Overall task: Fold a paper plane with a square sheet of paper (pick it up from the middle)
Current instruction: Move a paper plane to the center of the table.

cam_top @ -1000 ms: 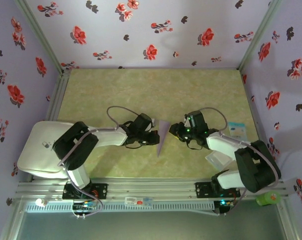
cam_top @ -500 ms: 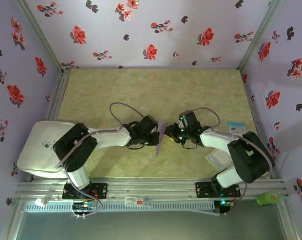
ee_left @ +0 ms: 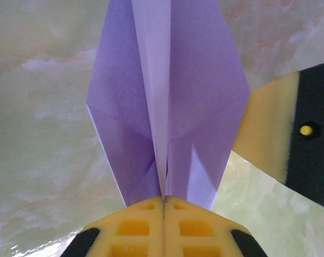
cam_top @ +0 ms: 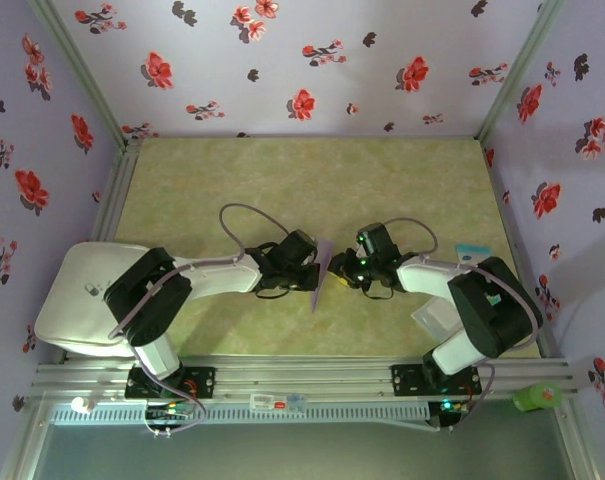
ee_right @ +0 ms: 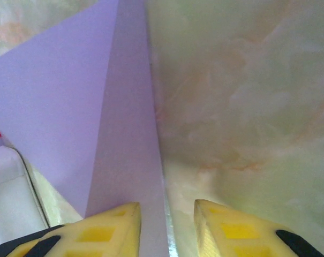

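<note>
**Left wrist view.** The left fingers [ee_left: 135, 231] are closed pad to pad on the centre crease of the paper plane [ee_left: 167, 107]. Both lavender wings spread away from the pads above the table [ee_left: 38, 107]. One pad of the right fingers [ee_left: 266, 139] stands just beside a wing edge. Likely hazard: the grip covers only a narrow strip of thin paper, so a sideways push from the neighbouring pad could swing the plane or work it loose.

**Right wrist view.** The right fingers [ee_right: 108, 230] stand apart. A paper flap runs down into the gap, closer to one pad, and neither pad visibly presses on it. Likely hazard: closing off the crease would dent or crumple the wing. Pulling once closed, with the other end clamped, could tear the sheet or open its folds.

**Top external view.** The plane [cam_top: 322, 272] hangs between the two wrists near the middle of the table. Whether its tip touches the surface cannot be told. Likely hazard: the two sets of fingers are very near each other and could collide. If the left pair lets go before the right pair has hold, the plane would drop flat.
</note>
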